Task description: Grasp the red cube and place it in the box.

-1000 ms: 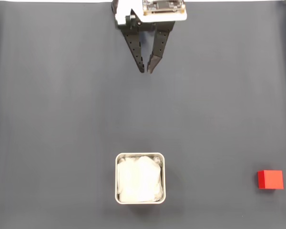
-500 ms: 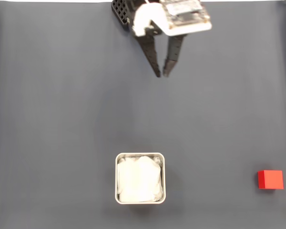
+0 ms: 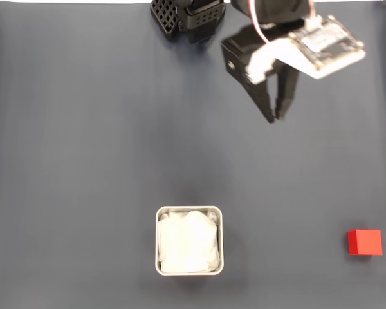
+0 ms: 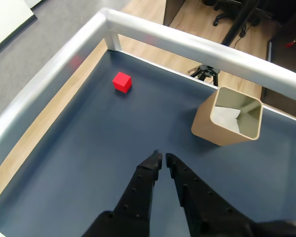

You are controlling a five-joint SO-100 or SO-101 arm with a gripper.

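The dark blue counter [image 3: 83,141] is carrying everything in the scene, and the arm is reaching in from its far edge in the fixed view. The box [image 3: 189,240] is sitting near the bottom centre of the fixed view, upright, with white paper lining showing inside; in the wrist view the box [image 4: 229,117] is appearing to the upper right of the jaws, well apart from them. The gripper [image 3: 275,118] is hanging over the upper right part of the counter in the fixed view, its jaws drawn nearly together with only a thin slit between the tips, holding nothing; the wrist view is showing the gripper [image 4: 161,158] the same way. The red cube [image 3: 365,242] is resting on the counter at the lower right of the fixed view, well apart from the box and from the jaws. In the wrist view the red cube [image 4: 122,82] is lying ahead of the tips and to their left, so the coming move is likely calling for a reach forward and leftward, with the jaws spreading first.
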